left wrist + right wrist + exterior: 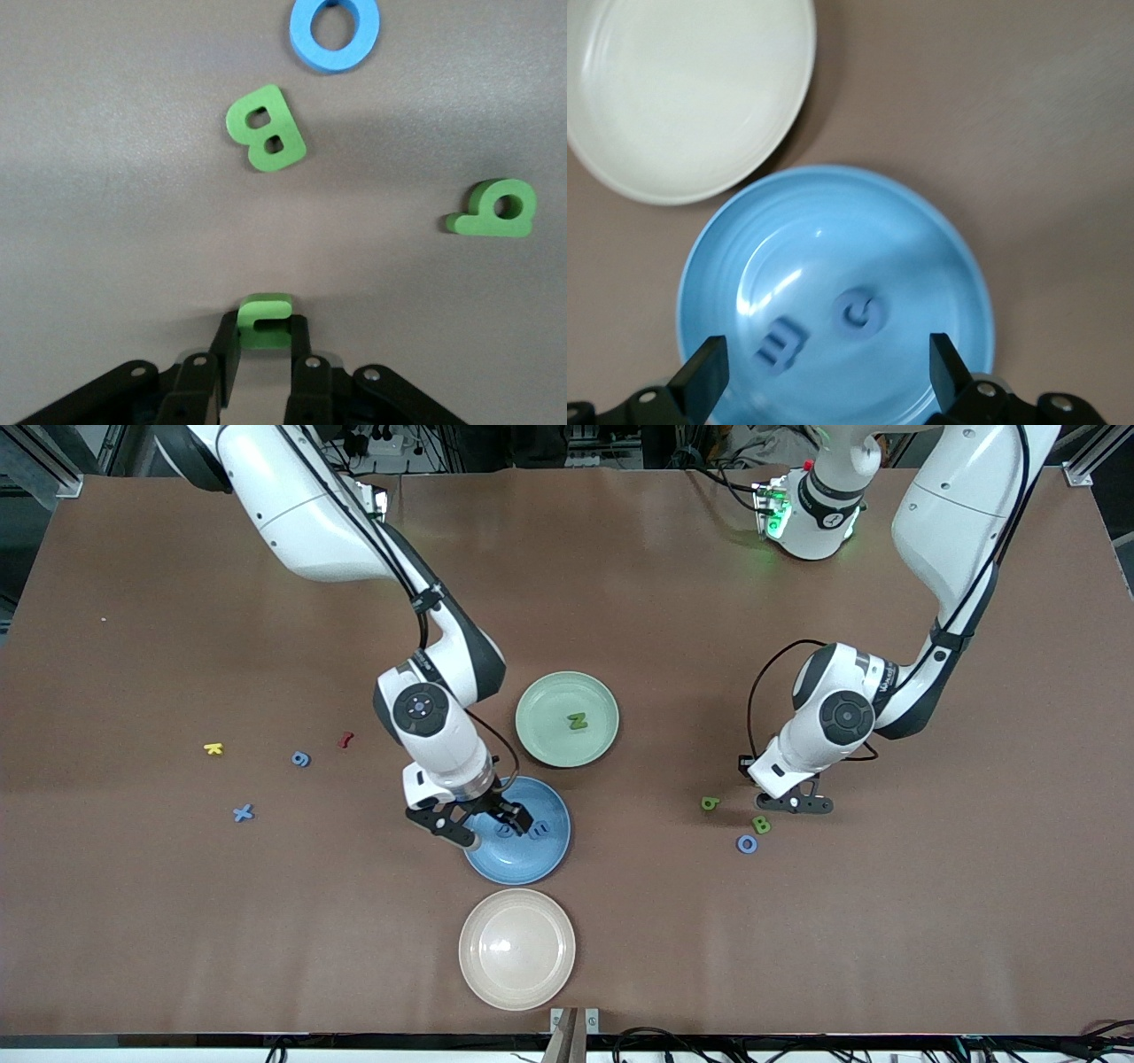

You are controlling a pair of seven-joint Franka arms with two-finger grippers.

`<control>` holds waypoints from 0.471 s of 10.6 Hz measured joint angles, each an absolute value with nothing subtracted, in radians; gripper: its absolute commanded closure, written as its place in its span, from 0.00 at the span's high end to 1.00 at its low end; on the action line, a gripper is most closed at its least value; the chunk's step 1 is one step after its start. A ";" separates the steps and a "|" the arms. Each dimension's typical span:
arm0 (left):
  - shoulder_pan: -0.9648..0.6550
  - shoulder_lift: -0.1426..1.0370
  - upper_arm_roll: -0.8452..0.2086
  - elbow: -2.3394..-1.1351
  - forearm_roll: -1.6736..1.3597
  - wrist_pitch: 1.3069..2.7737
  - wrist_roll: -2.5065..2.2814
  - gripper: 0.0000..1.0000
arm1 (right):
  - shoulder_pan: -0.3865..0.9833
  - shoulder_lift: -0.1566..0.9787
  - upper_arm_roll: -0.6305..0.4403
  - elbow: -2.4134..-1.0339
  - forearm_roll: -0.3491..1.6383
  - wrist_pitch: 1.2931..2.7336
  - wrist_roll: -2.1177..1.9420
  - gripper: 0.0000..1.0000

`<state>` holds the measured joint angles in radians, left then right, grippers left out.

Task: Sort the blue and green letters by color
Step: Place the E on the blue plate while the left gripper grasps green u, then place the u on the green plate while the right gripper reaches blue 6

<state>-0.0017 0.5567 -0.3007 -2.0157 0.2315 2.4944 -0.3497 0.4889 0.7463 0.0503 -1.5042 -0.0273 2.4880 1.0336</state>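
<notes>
The left gripper is low at the table, toward the left arm's end, with its jaws pinching a small green letter by its edges. To do this step well, I think it should lift straight up, so the piece does not twist out, and then carry it to the green plate, where a green N already lies. Only the top of the pinched piece shows between the fingers, so I cannot tell which letter it is.

The right gripper hangs over the blue plate with its jaws spread wide and nothing between them. Two blue letters lie loose in this plate.

On the table near the left gripper lie a green B, a green 6-like piece and a blue O, close together but not touching. Toward the right arm's end wait a blue 9 and a blue X, with a red piece and a yellow piece near them.

The letters look like thick matte foam with flat faces and clean cut edges, probably light and a little soft. The plates are round, smooth and glossy, with shallow rings inside. The cream plate holds nothing. The table is a dull brown, fine-grained sheet
</notes>
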 measured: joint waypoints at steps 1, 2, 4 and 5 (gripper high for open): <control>-0.001 0.557 -0.301 -2.015 0.247 2.496 -0.350 0.00 | 0.466 0.744 0.048 -1.503 -0.029 2.473 1.020 1.00; -0.001 0.556 -0.303 -2.013 0.250 2.499 -0.350 0.00 | 0.436 0.737 0.047 -1.505 -0.032 2.447 0.986 1.00; -0.002 0.550 -0.324 -2.003 0.250 2.505 -0.372 0.00 | 0.368 0.702 0.045 -1.554 -0.036 2.413 0.892 1.00; -0.003 0.544 -0.350 -1.998 0.250 2.505 -0.405 0.00 | 0.330 0.668 0.045 -1.609 -0.037 2.411 0.839 1.00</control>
<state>-0.0032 0.5440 -0.3497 -1.9984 0.2504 2.5050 -0.4050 0.3299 0.6680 0.0449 -1.6092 -0.0367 2.4105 0.8394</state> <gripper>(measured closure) 0.731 0.000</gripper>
